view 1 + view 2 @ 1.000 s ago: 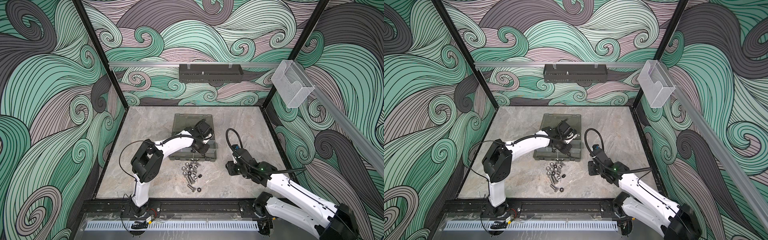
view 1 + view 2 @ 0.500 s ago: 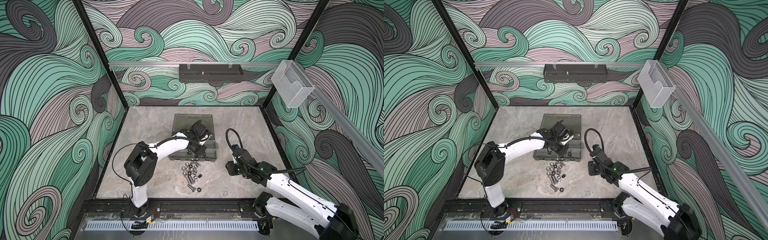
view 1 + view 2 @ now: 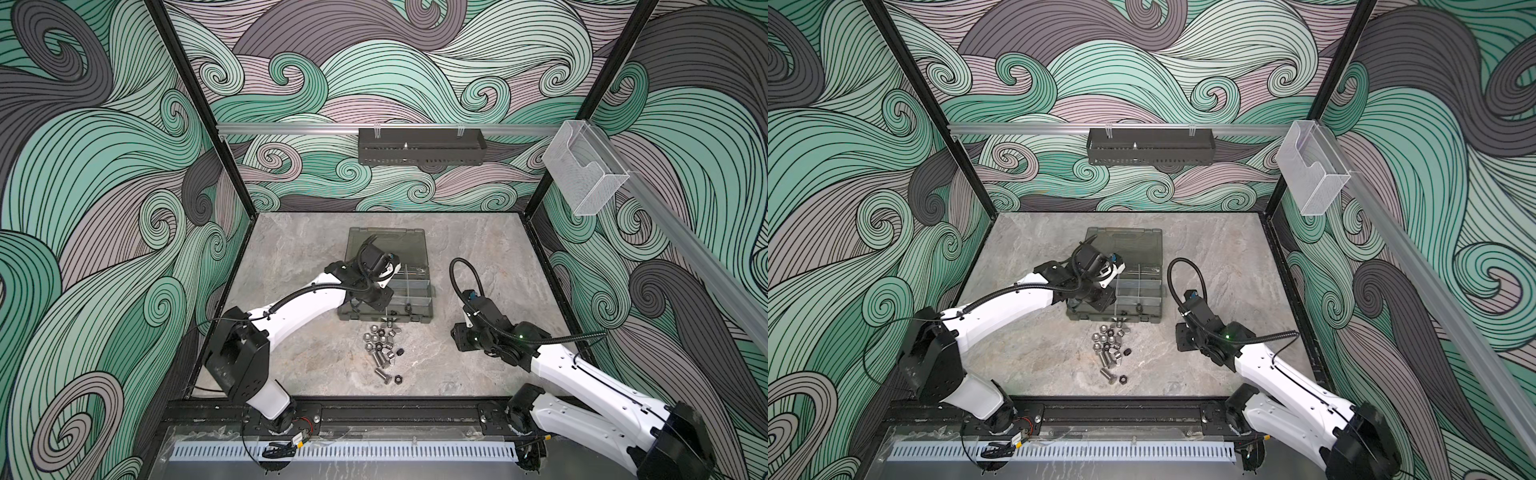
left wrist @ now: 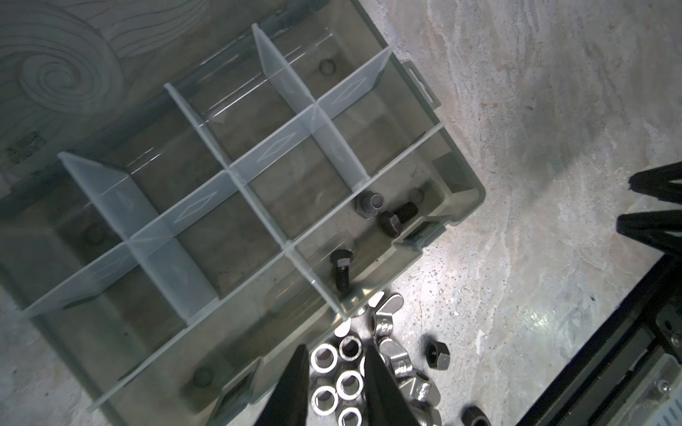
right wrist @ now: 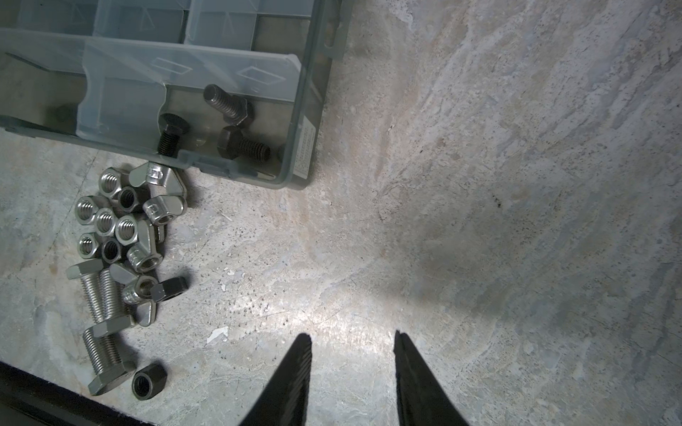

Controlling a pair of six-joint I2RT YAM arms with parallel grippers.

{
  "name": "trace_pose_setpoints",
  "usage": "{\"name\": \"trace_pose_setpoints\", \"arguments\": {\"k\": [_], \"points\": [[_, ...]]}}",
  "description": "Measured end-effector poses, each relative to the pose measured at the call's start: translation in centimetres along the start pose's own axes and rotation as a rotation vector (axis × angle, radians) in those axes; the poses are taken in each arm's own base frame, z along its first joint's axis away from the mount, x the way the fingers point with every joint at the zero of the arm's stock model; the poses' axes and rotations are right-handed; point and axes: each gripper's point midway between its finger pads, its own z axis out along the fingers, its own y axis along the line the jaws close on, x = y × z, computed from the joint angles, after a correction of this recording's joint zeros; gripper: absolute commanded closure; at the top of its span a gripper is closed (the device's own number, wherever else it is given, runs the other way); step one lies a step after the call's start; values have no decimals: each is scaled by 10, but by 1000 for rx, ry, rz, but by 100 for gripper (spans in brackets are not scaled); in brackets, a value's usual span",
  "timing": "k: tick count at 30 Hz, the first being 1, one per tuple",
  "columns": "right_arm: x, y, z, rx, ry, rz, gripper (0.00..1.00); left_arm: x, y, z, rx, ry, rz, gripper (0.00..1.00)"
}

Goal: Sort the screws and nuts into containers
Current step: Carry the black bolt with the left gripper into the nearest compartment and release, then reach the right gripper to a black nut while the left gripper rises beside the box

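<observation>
The containers are compartments with clear dividers in a smoky-grey organiser case, whose lid lies open behind. Three dark screws lie in its front corner compartment. On the table just in front of the case lies a heap of silver nuts with silver screws and black nuts. My left gripper is open above the heap at the case's front edge, holding nothing. My right gripper is open over bare table to the right of the heap.
A black perforated tray hangs on the back wall and a white wire-mesh box on the right rail. A black frame rail runs along the table's front edge. Patterned walls enclose the table on three sides.
My left arm has risen and moved a little to the left, and its jaws have parted. The right arm has not moved.
</observation>
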Motion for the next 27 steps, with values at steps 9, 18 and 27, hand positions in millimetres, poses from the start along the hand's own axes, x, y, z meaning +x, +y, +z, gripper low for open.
{"name": "trace_pose_setpoints", "arguments": {"k": [9,18,27], "points": [[7,4,13,-7,60,0,62,17,20,-27,-11,-54,-50,70],[5,10,16,-18,68,-5,63,34,32,-39,-18,-82,-83,69],[10,27,24,-48,94,-37,63,48,37,-37,-22,-75,-97,68]]}}
